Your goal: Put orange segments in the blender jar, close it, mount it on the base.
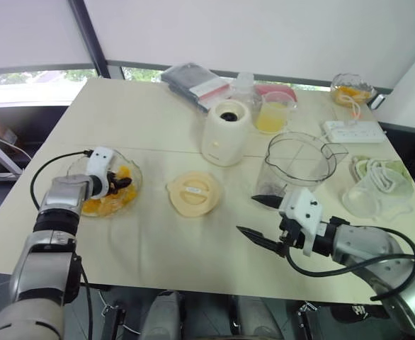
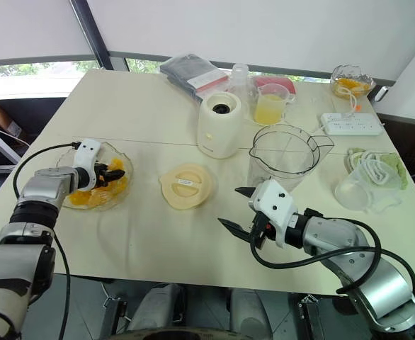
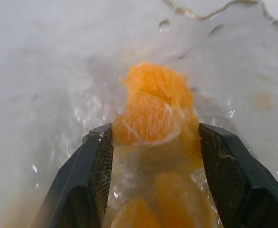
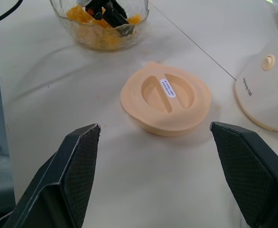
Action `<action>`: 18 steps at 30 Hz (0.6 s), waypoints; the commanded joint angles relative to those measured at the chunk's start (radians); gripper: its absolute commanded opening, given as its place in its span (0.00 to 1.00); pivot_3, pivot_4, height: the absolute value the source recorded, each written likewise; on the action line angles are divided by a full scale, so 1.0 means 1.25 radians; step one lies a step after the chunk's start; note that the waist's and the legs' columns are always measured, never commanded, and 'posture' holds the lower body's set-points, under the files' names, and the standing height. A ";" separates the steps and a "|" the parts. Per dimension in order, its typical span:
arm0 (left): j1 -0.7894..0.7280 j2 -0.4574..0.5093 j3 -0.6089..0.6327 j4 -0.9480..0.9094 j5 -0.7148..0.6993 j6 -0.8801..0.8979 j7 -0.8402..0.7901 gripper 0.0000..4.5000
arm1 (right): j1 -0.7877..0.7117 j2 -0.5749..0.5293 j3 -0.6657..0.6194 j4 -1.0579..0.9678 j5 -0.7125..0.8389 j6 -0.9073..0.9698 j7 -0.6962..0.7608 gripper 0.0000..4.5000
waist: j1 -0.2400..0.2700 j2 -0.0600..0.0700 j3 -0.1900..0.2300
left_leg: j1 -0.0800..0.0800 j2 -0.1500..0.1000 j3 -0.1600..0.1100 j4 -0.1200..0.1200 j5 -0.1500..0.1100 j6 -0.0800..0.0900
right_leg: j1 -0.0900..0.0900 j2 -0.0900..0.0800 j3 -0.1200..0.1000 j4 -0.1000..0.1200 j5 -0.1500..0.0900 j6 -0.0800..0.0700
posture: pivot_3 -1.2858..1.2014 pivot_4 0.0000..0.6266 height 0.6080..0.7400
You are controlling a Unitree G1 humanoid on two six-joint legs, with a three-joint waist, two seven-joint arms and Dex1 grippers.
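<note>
At the table's left stands a glass bowl (image 1: 71, 170) of orange segments. My left gripper (image 3: 153, 135) reaches into it, its fingers pressed on both sides of one orange segment (image 3: 153, 104), which still rests among the others. The cream blender lid (image 1: 193, 193) lies flat at mid-table. Behind it is the cream blender base (image 1: 225, 134), and the clear, uncovered blender jar (image 1: 299, 159) stands to its right. My right gripper (image 1: 253, 216) hovers open over the table in front of the jar, to the right of the lid.
A measuring cup of juice (image 1: 271, 113) and a dark packet (image 1: 193, 79) sit behind the base. A second bowl of orange (image 1: 350, 88) and a white power strip (image 1: 353, 129) are at the back right. Clear plastic with a white cord (image 1: 374, 188) lies at the right edge.
</note>
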 commanded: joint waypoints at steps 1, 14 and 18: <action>0.008 -0.002 0.003 -0.026 -0.002 -0.021 -0.013 0.62 | -0.007 0.006 -0.005 -0.015 -0.003 -0.012 0.001 0.87 | 0.000 0.000 0.000 | 0.000 0.000 0.000 0.000 0.000 0.000 | 0.000 0.000 0.000 0.000 0.000 0.000 | 0.52 0.24 1.00; 0.019 -0.015 -0.002 -0.042 0.006 -0.027 0.000 0.62 | -0.011 0.008 0.002 -0.013 -0.006 -0.013 -0.001 0.87 | 0.002 0.000 0.000 | 0.000 0.000 0.000 0.000 0.000 0.000 | 0.000 0.000 0.000 0.000 0.000 0.000 | 0.52 0.24 1.00; 0.017 -0.020 -0.001 -0.039 0.007 -0.027 0.005 0.62 | -0.009 0.006 0.001 -0.013 -0.007 -0.014 -0.002 0.87 | 0.002 0.000 0.000 | 0.000 0.000 0.000 0.001 0.000 0.000 | 0.001 0.000 0.000 0.000 0.000 0.000 | 0.52 0.24 1.00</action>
